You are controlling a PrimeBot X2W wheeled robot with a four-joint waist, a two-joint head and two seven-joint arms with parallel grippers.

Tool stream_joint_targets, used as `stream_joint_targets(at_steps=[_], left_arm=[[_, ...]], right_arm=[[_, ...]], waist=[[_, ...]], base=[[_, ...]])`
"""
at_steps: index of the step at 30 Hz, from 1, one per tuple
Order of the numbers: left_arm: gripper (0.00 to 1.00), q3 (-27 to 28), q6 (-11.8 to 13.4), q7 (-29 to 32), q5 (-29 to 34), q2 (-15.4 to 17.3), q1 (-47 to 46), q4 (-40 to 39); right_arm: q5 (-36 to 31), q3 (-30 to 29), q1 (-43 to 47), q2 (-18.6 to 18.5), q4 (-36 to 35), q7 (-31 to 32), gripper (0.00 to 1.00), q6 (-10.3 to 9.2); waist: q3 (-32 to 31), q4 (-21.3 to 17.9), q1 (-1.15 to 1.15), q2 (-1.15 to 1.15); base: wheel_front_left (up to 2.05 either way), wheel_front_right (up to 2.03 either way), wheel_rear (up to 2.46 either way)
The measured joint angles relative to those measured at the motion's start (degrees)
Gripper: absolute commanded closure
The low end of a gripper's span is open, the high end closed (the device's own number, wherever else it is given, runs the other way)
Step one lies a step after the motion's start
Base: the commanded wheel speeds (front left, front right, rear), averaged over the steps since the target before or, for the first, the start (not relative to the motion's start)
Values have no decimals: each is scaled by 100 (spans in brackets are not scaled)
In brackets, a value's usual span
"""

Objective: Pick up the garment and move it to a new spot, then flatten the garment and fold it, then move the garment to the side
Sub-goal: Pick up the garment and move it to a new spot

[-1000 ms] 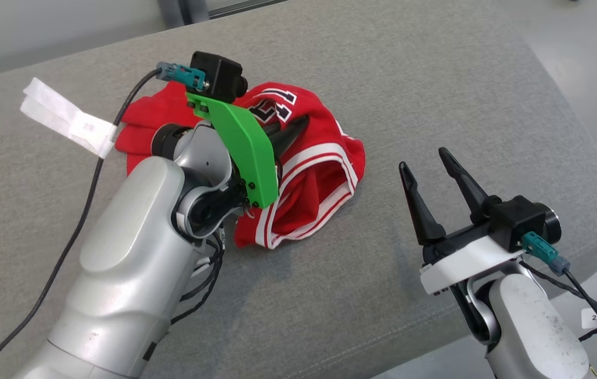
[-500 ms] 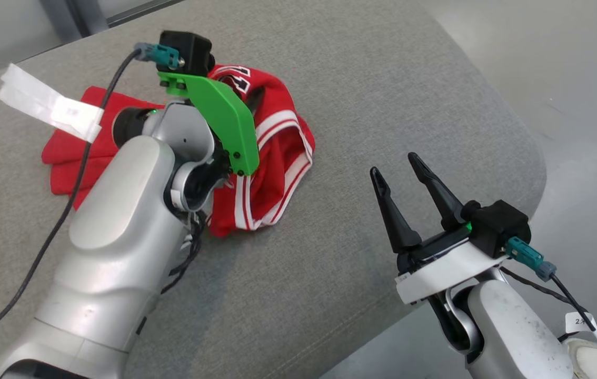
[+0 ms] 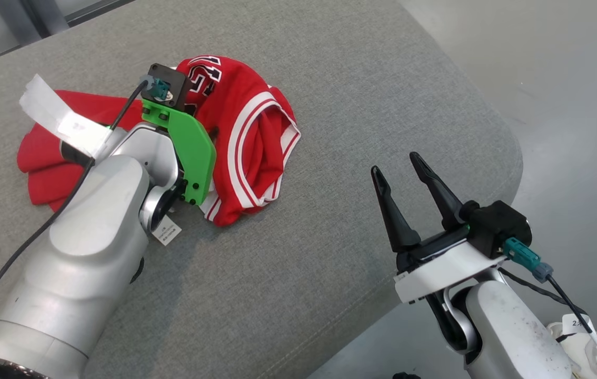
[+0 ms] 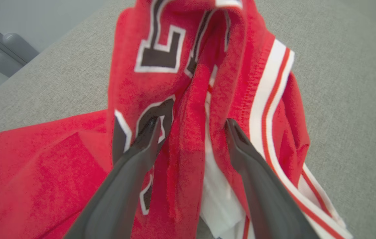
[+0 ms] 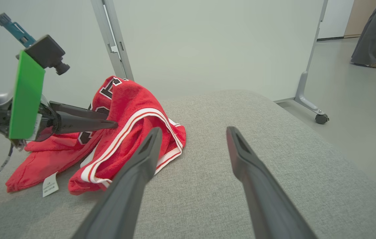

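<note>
The garment (image 3: 248, 121) is a red jersey with white trim and dark numbers. It lies crumpled on the grey cushion (image 3: 330, 79). My left arm's green bracket (image 3: 188, 147) hangs over the garment's middle. In the left wrist view my left gripper (image 4: 191, 127) is open, and an upright ridge of the garment (image 4: 42, 176) stands between its fingers. From the right wrist view, the left gripper (image 5: 108, 119) points into the garment (image 5: 131, 109) from the left. My right gripper (image 3: 401, 168) stands open and empty over the cushion, to the right of the garment and apart from it; its fingers (image 5: 141, 166) point toward the cloth.
The cushion's rounded right edge (image 3: 493, 137) drops to the floor close to my right arm. A white care label (image 5: 50, 184) sticks out from the garment's near side. A panel stand on a caster (image 5: 320, 118) and a person's legs (image 5: 370, 33) are farther off.
The head camera has turned, shifting the whole picture. My left gripper has gone from shut to open on the garment. The right gripper has stayed open.
</note>
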Motion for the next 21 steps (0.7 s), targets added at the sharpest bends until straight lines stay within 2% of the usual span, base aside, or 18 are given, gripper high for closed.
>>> stream_joint_targets(at_steps=[3,7,11,21], left_arm=[[0,-100,-83,-2,44,-5,-1,37],[0,-115,-174,-36,-43,-248,1,19],[0,-148,-311,-200,-131,-398,34,-124],[0,-64,-281,-743,-169,-430,512,-379]], right_arm=[[-110,23,2,-1,12,-1,0,10],[-305,120,4,-2,18,-1,0,74],[-374,367,8,-4,31,0,0,230],[-475,732,20,-21,380,-1,0,371]], waist=[[-57,116,0,0],[-136,313,0,0],[-228,549,0,0],[-457,1181,0,0]], base=[[0,0,0],[0,0,0],[0,0,0],[0,0,0]])
